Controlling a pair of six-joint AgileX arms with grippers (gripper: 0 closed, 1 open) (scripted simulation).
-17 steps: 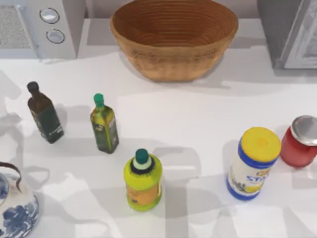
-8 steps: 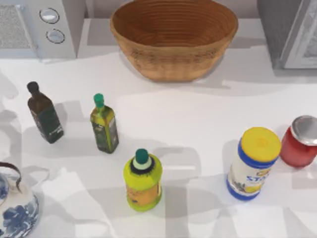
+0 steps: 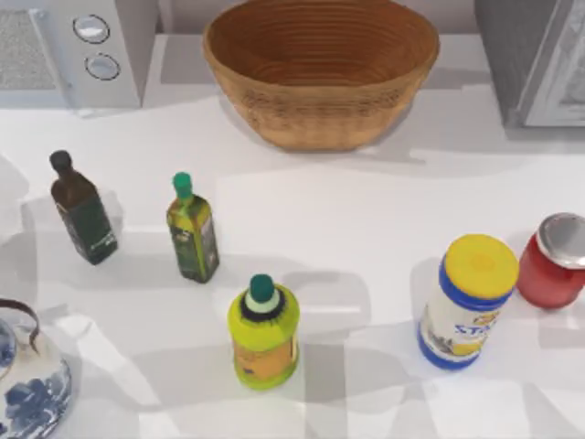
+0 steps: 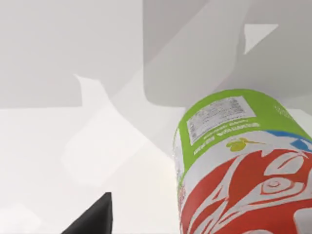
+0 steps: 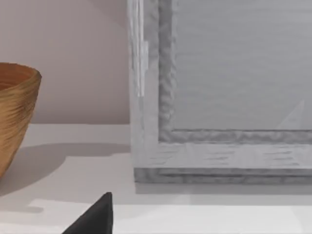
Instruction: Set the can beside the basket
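The left gripper point(image 4: 95, 219) of the AgileX pair hangs over the white table point(image 3: 366, 229) with the can point(image 4: 243, 165) right up against its wrist camera, red and white pattern nearest the lens and green band beyond (whether the claw is spread or clamped on the can cannot be told from here). A dark tip of the gripper juts in just beside the can, apart from it.

The right gripper point(image 5: 95, 219) sits low near the basket point(image 5: 17, 112), facing a grey appliance point(image 5: 219, 97) that stands beside the basket; how wide it stands cannot be told either.

From above, the basket point(image 3: 320, 69) sits at the table's far edge, a white appliance with two dials point(image 3: 78, 46) to its left. In front of the basket and leftward stand a dark bottle point(image 3: 82, 210) and a green-capped oil bottle point(image 3: 192, 233). A yellow-green bottle point(image 3: 263, 334) stands farther in front of the basket. To the basket's front right, a blue-and-white canister point(image 3: 466, 302) stands just beside a red jar point(image 3: 553, 261). A blue-flowered teapot point(image 3: 27, 384) sits farthest from the basket, at the near left corner.
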